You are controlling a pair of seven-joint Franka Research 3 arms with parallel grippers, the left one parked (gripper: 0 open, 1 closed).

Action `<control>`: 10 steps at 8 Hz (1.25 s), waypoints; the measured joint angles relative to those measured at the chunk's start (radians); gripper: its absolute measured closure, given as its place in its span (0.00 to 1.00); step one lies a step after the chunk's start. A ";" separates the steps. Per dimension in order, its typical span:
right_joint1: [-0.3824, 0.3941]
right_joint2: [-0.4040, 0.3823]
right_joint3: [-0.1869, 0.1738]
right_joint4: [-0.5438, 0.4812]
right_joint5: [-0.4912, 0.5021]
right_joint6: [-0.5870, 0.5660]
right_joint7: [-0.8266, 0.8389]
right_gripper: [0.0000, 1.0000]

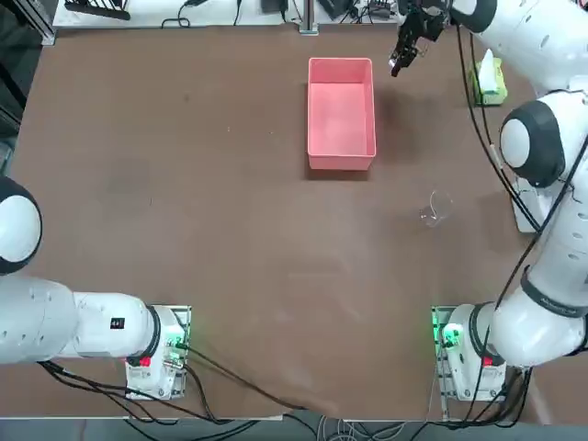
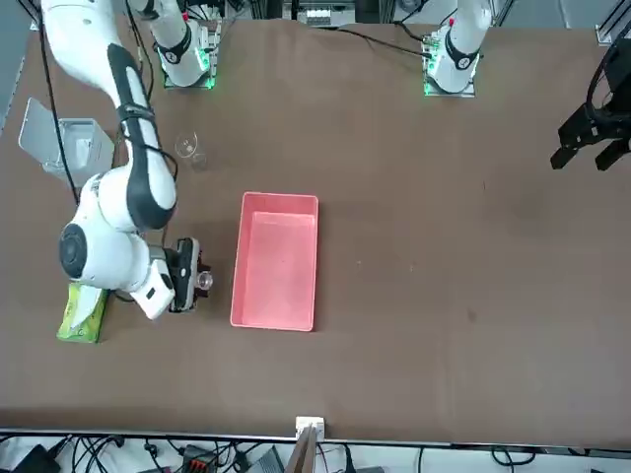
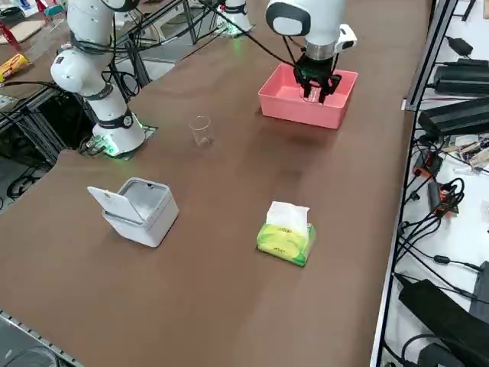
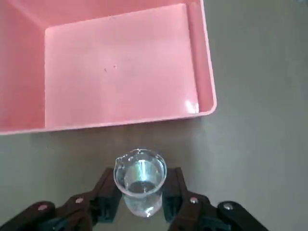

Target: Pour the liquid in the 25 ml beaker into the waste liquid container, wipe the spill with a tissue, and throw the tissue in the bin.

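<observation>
The small beaker (image 4: 140,185) was seen plainly only in the wrist view: clear glass, upright, spout rim visible, clamped between the two black fingers (image 4: 107,197) of the right claw (image 4: 139,202), with the pink tray (image 4: 202,57) just beyond it and brown table (image 4: 260,144) below. In the front view the same beaker (image 2: 203,281) showed only as a small glassy glint at the claw (image 2: 189,277); in the top view it could not be made out at the claw (image 1: 402,57). Whether liquid was inside could not be told.

The side view showed a white lidded bin (image 3: 141,208) with its lid flipped open, standing near a yellow-green tissue pack (image 3: 286,235) with a white sheet sticking out. The pack was also seen in the top view (image 1: 491,83) and the front view (image 2: 83,313); the bin in the front view (image 2: 69,146). A larger clear glass (image 3: 201,130) stood alone on the table, well apart from the tray; it was faint in the top view (image 1: 435,208) and clearer in the front view (image 2: 187,148).

The right arm was reached out far across the table, wrist bent, claw (image 3: 315,86) pointing down beside the tray's (image 3: 302,103) outer side, near the end farthest from the arm bases, held above the table. The tray (image 1: 341,112) (image 2: 276,258) held nothing visible.

No readable writing was found; print on the pack was too small to read.
</observation>
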 joint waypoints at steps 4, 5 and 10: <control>0.072 -0.019 0.000 0.000 -0.175 -0.011 0.237 0.53; 0.094 -0.020 0.001 0.000 -0.225 -0.031 0.314 0.53; 0.178 -0.020 0.004 0.001 -0.415 -0.075 0.486 0.53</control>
